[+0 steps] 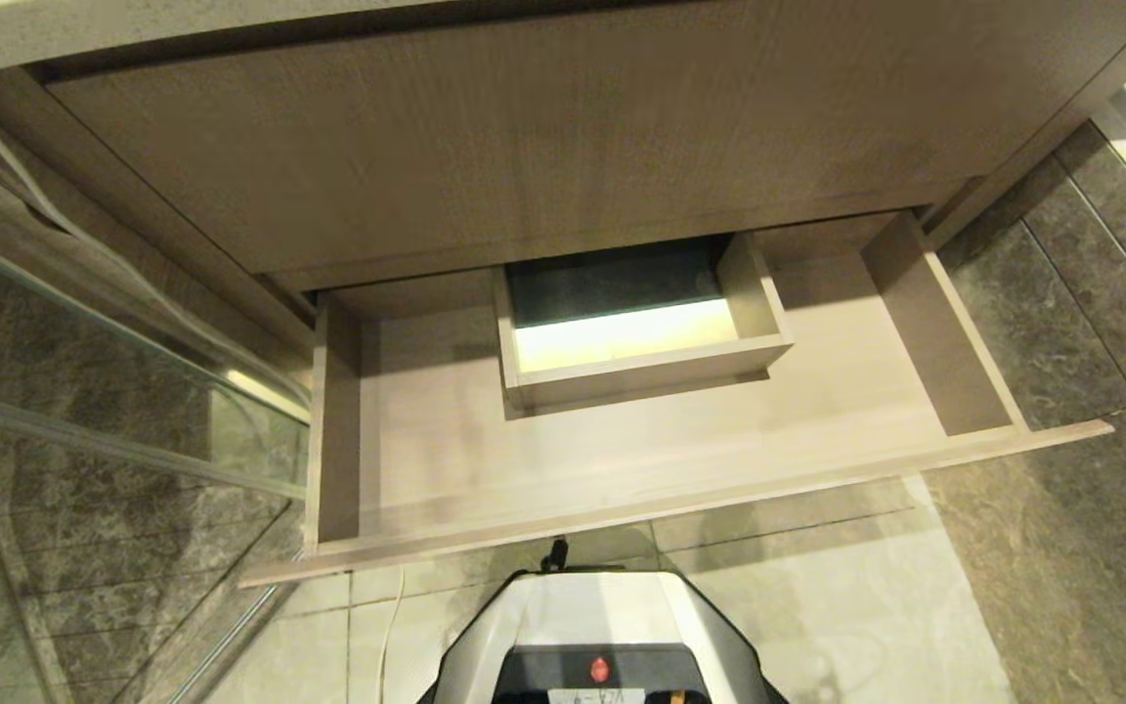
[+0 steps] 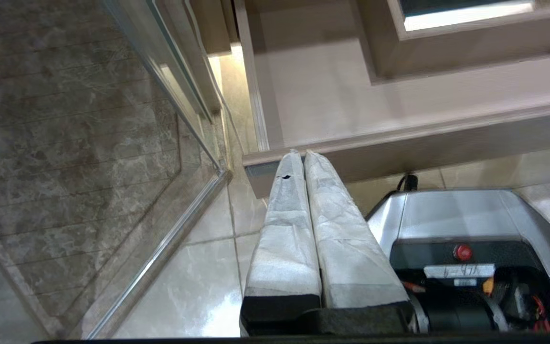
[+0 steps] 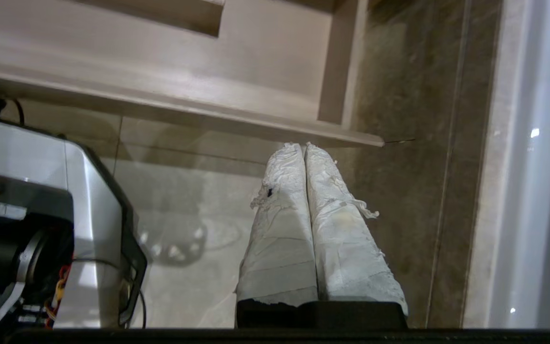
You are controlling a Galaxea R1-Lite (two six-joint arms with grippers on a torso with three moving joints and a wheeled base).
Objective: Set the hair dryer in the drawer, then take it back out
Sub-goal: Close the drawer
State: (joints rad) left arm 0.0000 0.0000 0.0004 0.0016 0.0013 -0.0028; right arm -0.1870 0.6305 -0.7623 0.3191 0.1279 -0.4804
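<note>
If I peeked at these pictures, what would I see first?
A big wooden drawer pulled wide open under the cabinet, with nothing in it and a boxed cutout at its back. Both the left gripper and right gripper, wrapped in white, hang shut over the floor just in front of it.

Head camera looks steeply down, from well above, onto the open drawer and robot base. Left wrist camera faces the drawer's left front corner beside glass panel; right wrist camera faces its right front corner. All three share drawer front and base.
</note>
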